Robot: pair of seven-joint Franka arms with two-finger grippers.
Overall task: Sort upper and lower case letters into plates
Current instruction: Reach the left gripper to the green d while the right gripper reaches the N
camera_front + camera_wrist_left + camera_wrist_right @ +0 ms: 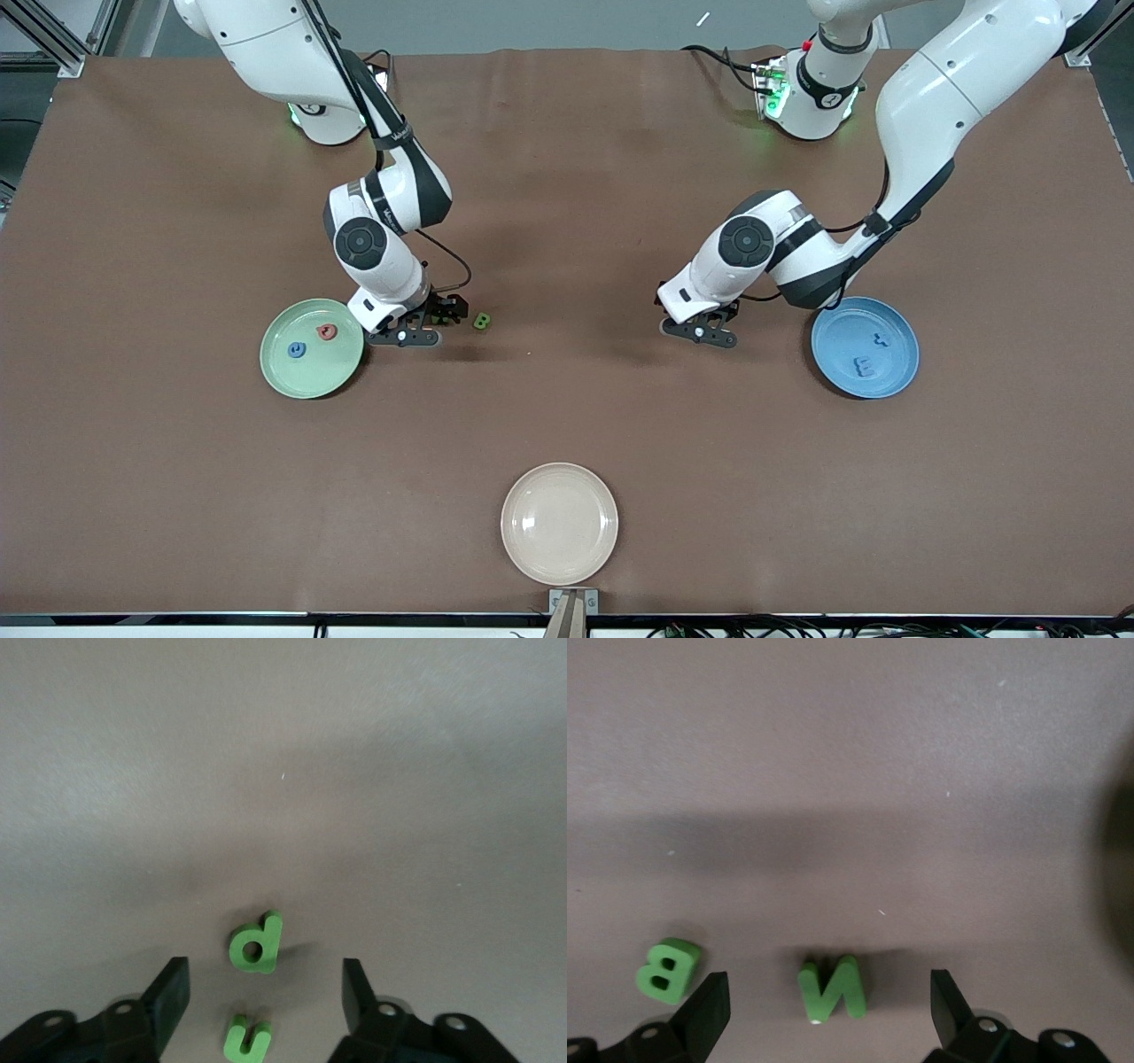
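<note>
I have the left pincer (pixel 700 331) hanging low over the bare brown desk (pixel 567 416) in the middle band of the front frame, just beside the blue plate (pixel 842 341) at the left arm's end. Its wrist view shows the left pincer (pixel 266 967) spread wide, touching nothing. A green lowercase d (pixel 257 945) lies flat in the gap between the fingers. A green lowercase u (pixel 245 1041) lies just beside it, also within the gap. Two blue letters, one blue letter (pixel 864 366) and the other blue letter (pixel 879 338), lie in the blue plate, and I cannot read either. The right pincer (pixel 409 337) sits low over the desk at the rim of the mint green plate (pixel 275 372), also in the middle band of the frame. It is spread wide too. In its wrist view the right pincer (pixel 828 978) has a green N (pixel 833 989) lying between the fingers, untouched. A green B (pixel 667 970) lies just outside one finger, and in the front frame the B (pixel 481 321) lies just beside the pincer toward the desk's centre. The mint green plate holds a pink-red letter (pixel 327 332) and a small blue letter (pixel 297 350). A cream plate (pixel 559 523) lies at the lower centre of the frame, well apart from everything else.
</note>
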